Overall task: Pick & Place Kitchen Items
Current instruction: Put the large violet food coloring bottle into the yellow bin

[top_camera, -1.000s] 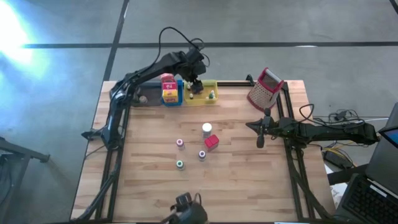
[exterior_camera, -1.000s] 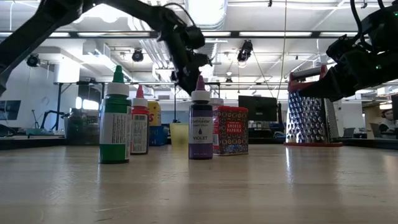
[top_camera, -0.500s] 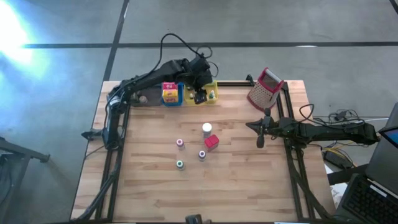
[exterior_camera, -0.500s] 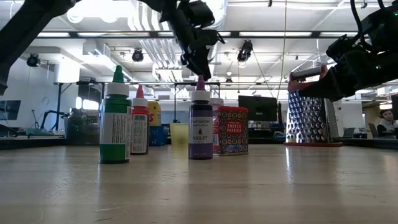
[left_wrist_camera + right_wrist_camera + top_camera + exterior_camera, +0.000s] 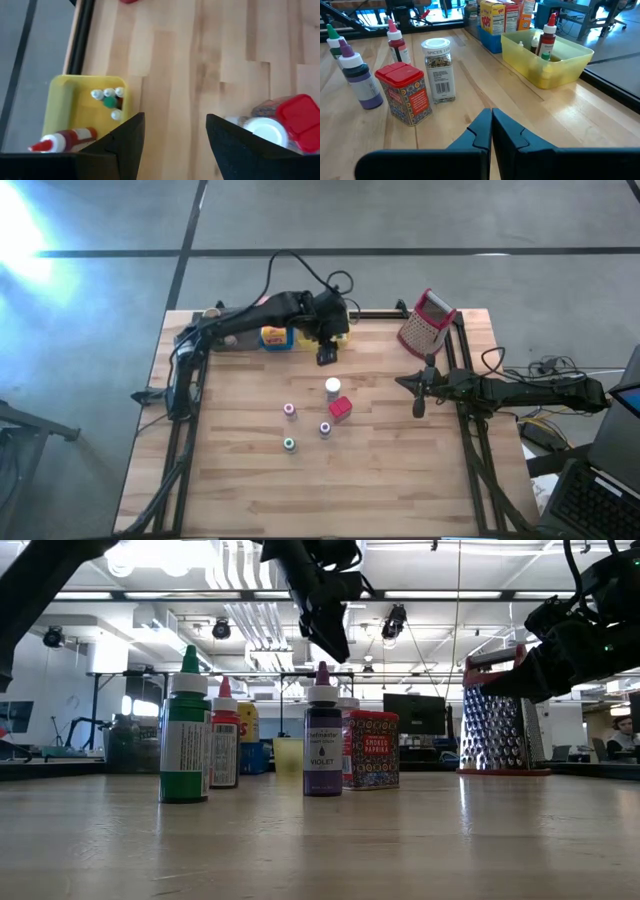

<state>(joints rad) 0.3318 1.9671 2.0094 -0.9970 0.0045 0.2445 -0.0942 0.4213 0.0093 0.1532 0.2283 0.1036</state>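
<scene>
At the far edge of the desk (image 5: 400, 480), the yellow tray (image 5: 547, 62) holds a few tiny bottles and a red-capped sauce bottle (image 5: 548, 37) leaning against its wall; boxes (image 5: 492, 15) stand in the blue tray (image 5: 492, 44) beside it. That part looks done.

Left to move, near the desk's middle: the green bottle (image 5: 185, 730), the red-capped bottle (image 5: 224, 740), the violet bottle (image 5: 322, 735), the red tin (image 5: 373, 748) and the spice jar (image 5: 438, 70). All five stand upright, long axes vertical, caps up.

The left end effector (image 5: 327, 356) hangs empty just off the yellow tray, over bare wood, fingers (image 5: 125, 145) apart, nothing between them.

The right end effector (image 5: 419, 408) waits near the desk's right edge, fingers together and empty, with the grater (image 5: 426, 322) at the far right corner.
</scene>
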